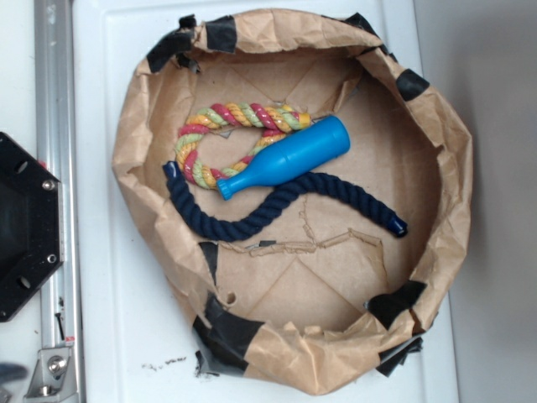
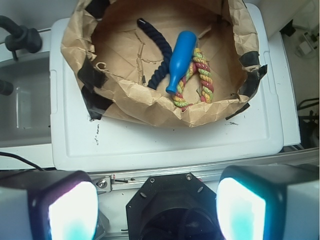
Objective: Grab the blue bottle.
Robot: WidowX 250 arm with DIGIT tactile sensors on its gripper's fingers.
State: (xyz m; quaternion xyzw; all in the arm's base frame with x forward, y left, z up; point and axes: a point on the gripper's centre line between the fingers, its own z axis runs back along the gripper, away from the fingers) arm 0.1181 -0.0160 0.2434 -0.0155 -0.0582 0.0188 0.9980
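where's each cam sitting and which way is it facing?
Exterior: overhead, looking straight down into the paper bowl; black robot base at left edge.
Wrist: on the arm, looking forward and down at the bowl; open gripper pads at the bottom.
Shared: blue bottle, navy rope, braided rope.

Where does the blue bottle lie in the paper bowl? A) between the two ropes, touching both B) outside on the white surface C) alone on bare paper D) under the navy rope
A: the blue bottle lies between the multicoloured rope and navy rope, touching both.
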